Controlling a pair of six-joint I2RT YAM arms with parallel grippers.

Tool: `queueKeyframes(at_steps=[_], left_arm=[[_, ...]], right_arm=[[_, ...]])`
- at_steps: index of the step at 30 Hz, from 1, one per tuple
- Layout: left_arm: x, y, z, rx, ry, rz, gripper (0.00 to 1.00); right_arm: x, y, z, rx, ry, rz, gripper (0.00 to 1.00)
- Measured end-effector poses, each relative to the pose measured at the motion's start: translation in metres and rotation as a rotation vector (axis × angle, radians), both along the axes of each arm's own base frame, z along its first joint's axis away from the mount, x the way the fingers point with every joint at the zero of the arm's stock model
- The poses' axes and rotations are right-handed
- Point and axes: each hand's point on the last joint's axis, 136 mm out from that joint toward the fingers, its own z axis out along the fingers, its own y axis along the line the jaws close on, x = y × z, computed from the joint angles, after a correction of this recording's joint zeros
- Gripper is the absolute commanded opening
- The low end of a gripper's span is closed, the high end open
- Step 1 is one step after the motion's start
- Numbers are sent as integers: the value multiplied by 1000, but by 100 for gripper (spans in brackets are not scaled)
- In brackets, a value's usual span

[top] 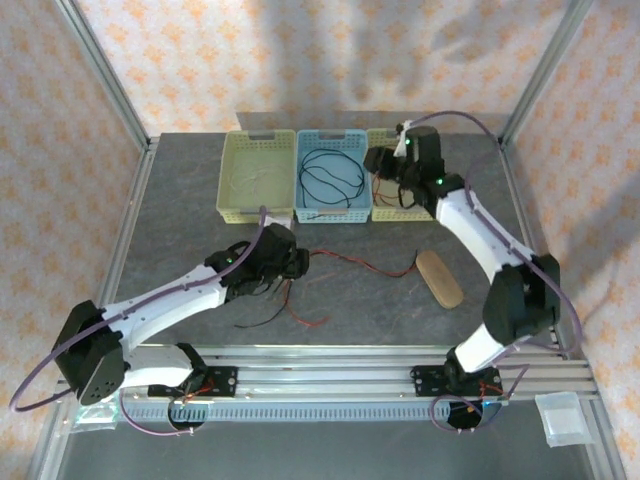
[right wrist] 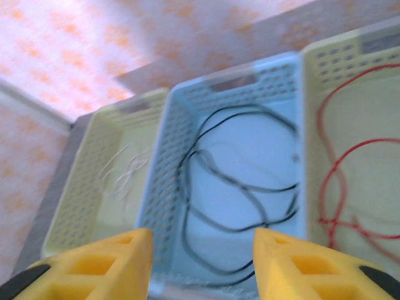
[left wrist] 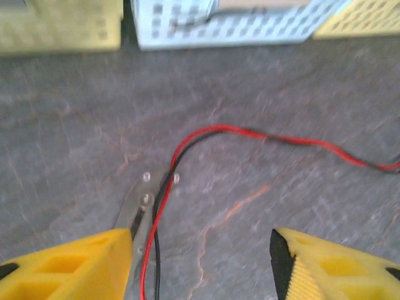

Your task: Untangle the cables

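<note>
we judge the task mostly done: a white cable (right wrist: 122, 172) lies in the left yellow basket (right wrist: 75, 194), a black cable (right wrist: 250, 187) in the blue basket (right wrist: 156, 181), a red cable (right wrist: 325, 181) in the right yellow basket (right wrist: 350, 53). left is a red and black pair (left wrist: 250, 132), twisted together on the surface (left wrist: 75, 125). the left tool (left wrist: 200, 250) stands spread over this pair, pinching nothing. the right tool (right wrist: 201, 250) hangs spread above the baskets, empty.

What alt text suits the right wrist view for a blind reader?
Three baskets in a row: the left yellow basket holds a white cable, the blue basket a black cable, the right yellow basket a red cable. The right claw hangs open above them.
</note>
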Motion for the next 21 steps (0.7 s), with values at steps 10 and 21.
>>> queueKeyframes(at_steps=[10, 21], left_arm=[[17, -7, -52, 86, 113, -43, 52], [66, -40, -71, 247, 78, -236, 51]], right_arm=[[-99, -4, -29, -19, -32, 34, 38], [-116, -38, 14, -3, -180, -89, 36]])
